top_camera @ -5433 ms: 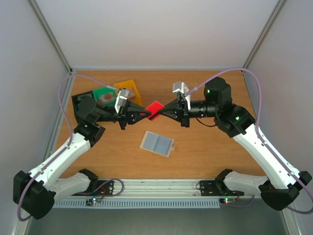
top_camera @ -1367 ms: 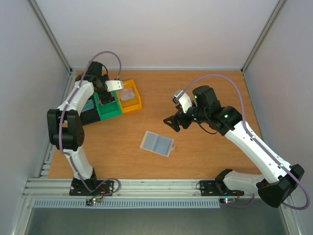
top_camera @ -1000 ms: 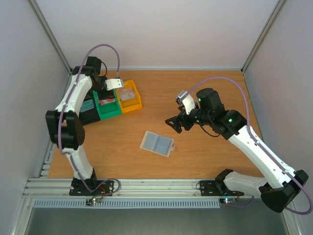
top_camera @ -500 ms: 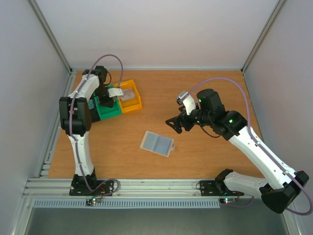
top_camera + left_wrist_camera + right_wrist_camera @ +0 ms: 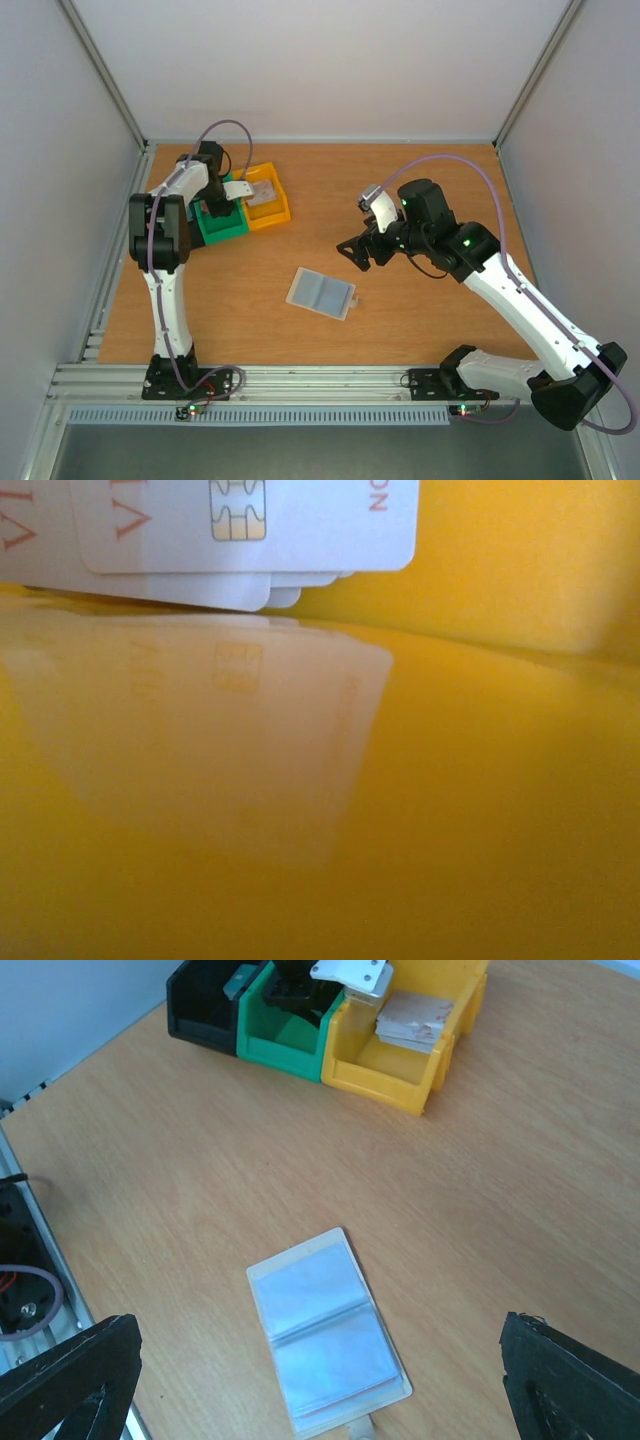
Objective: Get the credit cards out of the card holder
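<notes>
Right claw hanging wide above the table, left claw reaching down at the bins.

My right claw (image 5: pixel 355 250) is hovering with its jaws spread wide and nothing between them. The card holder (image 5: pixel 328 1345) is lying flat and open on the wooden table (image 5: pixel 420 310) just beneath it, well apart from the bins. My left claw (image 5: pixel 222 198) is dipping at the green bin (image 5: pixel 226 226), beside the yellow bin (image 5: pixel 273 212), where pale chip cards (image 5: pixel 240 530) are lying stacked. I cannot tell how wide that claw is standing.
</notes>
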`<state>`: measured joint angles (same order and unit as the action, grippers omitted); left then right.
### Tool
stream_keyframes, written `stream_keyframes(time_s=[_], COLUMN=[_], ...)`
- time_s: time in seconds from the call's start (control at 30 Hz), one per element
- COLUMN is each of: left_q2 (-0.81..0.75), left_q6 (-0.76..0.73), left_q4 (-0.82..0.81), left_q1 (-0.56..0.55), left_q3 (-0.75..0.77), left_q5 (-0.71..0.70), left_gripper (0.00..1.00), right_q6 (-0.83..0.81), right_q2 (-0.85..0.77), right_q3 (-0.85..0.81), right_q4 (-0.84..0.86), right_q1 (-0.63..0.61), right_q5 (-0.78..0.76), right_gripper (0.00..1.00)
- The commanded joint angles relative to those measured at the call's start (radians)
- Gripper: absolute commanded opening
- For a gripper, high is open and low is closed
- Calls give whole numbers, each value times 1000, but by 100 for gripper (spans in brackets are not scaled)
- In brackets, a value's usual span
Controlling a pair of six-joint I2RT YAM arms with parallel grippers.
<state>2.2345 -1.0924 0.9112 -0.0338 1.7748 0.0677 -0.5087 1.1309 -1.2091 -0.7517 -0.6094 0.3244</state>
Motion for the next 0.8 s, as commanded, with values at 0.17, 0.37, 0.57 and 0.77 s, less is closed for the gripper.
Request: stream_keyframes(time_s=[0.17,0.37,0.57,0.77], left_q2=[-33,-178,-364,-584], left_q6=[31,-8,7,13], left_q4=[-152,4,152,230], left_q1=[8,8,9,3], left_q3=[-53,-95,-86,-126], left_q5=[-7,171,226,383], left_gripper=[17,20,37,59], right_q6=[-2,20,128,304], right_q2=[12,13,32,102], right_q3=[-35,-29,-30,3], right_q4=[-9,-6,-67,-123], right_q1=[5,5,5,-9], right_q5=[1,-15,-142,-191], right_gripper=[99,98,99,89])
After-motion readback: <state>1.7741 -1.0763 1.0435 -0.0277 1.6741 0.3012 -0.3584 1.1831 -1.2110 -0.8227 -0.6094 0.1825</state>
